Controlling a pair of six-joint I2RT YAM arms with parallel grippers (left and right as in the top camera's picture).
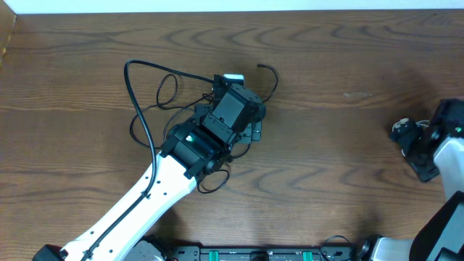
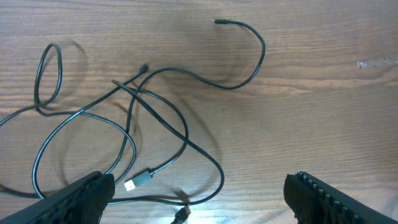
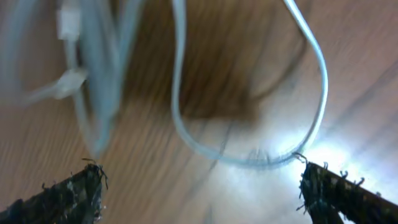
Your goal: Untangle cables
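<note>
Thin black cables (image 1: 142, 116) lie tangled in loops on the wooden table, left of centre. My left gripper (image 1: 233, 90) hovers over the right part of the tangle and hides it from above. In the left wrist view the black cables (image 2: 134, 118) cross one another. A flat plug (image 2: 138, 182) lies on the table well below the fingers of the open left gripper (image 2: 199, 183), which hold nothing. A loose end (image 2: 219, 22) curls away at the top. My right gripper (image 1: 403, 136) is at the far right. The right gripper (image 3: 202, 186) is open above a blurred white cable (image 3: 249, 158) lying in a loop.
The left arm (image 1: 138, 199) reaches in diagonally from the bottom left. The right arm (image 1: 449, 156) stands at the right edge. A pale wall strip (image 1: 217, 6) borders the table's far edge. Bare wood (image 1: 333, 145) lies between the two grippers.
</note>
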